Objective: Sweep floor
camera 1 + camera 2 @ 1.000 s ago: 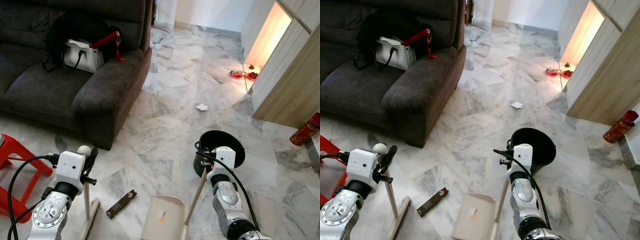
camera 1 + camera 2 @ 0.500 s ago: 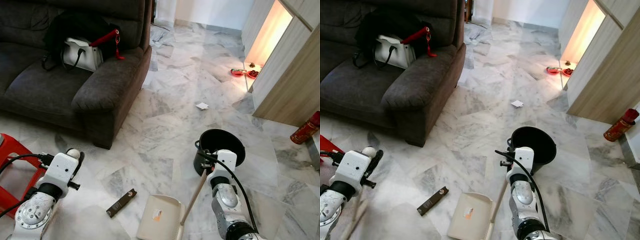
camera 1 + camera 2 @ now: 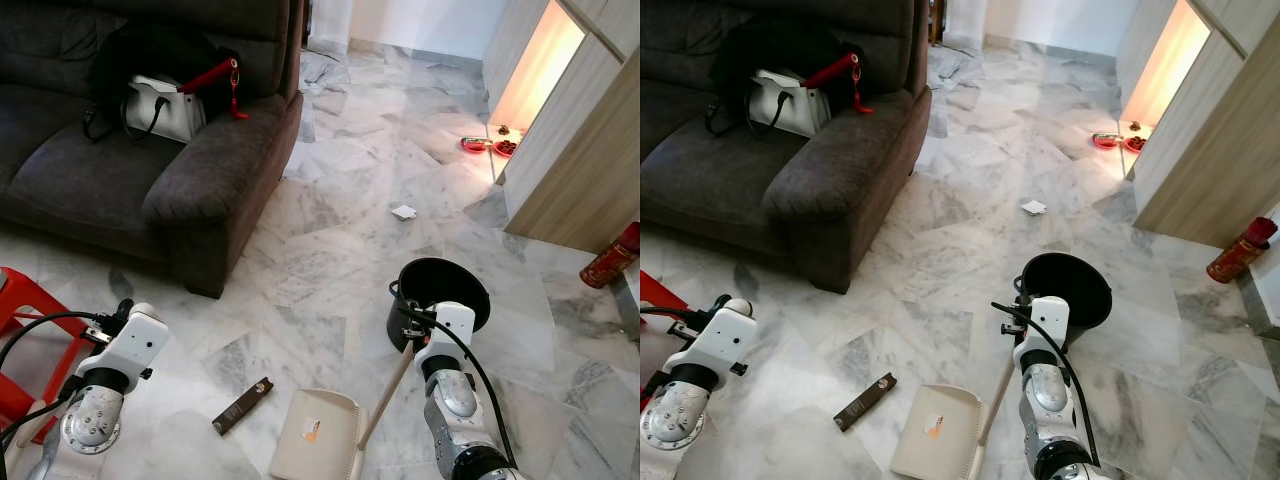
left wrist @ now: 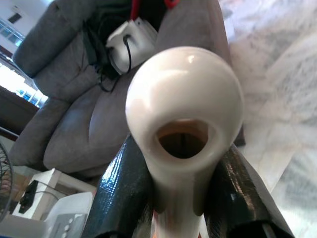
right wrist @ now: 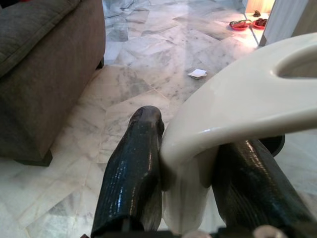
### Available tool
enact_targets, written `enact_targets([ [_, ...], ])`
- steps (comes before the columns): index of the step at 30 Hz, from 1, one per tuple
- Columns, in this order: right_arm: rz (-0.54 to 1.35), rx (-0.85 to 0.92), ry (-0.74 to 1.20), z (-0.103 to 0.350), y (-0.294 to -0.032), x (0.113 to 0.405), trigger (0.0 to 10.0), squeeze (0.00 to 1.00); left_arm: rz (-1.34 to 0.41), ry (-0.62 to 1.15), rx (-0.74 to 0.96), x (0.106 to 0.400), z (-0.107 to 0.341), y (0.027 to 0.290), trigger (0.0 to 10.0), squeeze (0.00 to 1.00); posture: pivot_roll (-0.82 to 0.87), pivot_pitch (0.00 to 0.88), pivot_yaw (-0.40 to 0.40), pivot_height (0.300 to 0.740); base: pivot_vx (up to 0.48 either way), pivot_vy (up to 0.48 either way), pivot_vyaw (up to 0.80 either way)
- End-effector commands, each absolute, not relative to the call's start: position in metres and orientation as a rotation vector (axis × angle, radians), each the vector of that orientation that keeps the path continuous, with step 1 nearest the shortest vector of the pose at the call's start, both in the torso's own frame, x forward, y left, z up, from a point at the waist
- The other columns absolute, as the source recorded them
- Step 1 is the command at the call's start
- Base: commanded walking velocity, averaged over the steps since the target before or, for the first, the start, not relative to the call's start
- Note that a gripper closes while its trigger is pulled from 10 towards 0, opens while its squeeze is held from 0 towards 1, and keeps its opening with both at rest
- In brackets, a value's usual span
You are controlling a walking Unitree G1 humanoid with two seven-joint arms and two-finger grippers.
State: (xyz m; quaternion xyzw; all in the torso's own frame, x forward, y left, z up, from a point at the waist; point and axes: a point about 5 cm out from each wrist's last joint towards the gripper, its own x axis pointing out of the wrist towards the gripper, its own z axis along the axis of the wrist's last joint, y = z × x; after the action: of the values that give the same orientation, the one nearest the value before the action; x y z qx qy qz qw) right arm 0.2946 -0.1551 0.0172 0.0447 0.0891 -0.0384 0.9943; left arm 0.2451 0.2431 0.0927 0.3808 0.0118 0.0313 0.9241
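One dark grey sofa filled the upper left of the head views, w/ one white handbag and a black bag on its seat. Marble floor took the rest. One wooden cabinet stood upper right, one red stool at the left edge, one red canister at the right edge. One black bin sat lower right of centre.

One cream dustpan lay at bottom centre, its long handle slanting up to the right gripper. Fingers were closed narrow on that handle's looped top. Left gripper, bottom left, was clamped on one broom handle knob; broom head out of frame.

Debris, counted: one dark flat bar just left of the dustpan, one white paper scrap mid-frame, well apart from the pan. Two red dishes by the cabinet, prob. not litter.

Handling, my guess: broom and pan both light, stiff plastic; smooth, so could twist in the fingers. Best held near handle tops, as now. Bar looks rigid and should slide easily on marble; paper is v. light and may flutter or skid off the bristles.
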Motion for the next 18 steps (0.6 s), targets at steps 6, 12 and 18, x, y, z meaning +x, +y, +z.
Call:
enact_targets([
  [6, -0.098, 0.084, 0.155, 0.019, -0.164, 0.294, 10.0, 0.0, 0.051, -0.17, 0.437, 0.254, 0.121, 0.223, 10.0, 0.0, 0.15, 0.084, -0.12, 0.74, 0.0, 0.0, 0.0],
  [12, -0.099, 0.084, 0.158, 0.019, -0.164, 0.294, 10.0, 0.0, -0.007, -0.164, 0.365, 0.255, 0.118, 0.218, 10.0, 0.0, 0.14, 0.083, -0.12, 0.74, 0.0, 0.0, 0.0],
  [18, -0.099, 0.085, 0.16, 0.019, -0.164, 0.294, 10.0, 0.0, -0.067, -0.141, 0.342, 0.253, 0.114, 0.213, 10.0, 0.0, 0.15, 0.085, -0.121, 0.74, 0.0, 0.0, 0.0],
])
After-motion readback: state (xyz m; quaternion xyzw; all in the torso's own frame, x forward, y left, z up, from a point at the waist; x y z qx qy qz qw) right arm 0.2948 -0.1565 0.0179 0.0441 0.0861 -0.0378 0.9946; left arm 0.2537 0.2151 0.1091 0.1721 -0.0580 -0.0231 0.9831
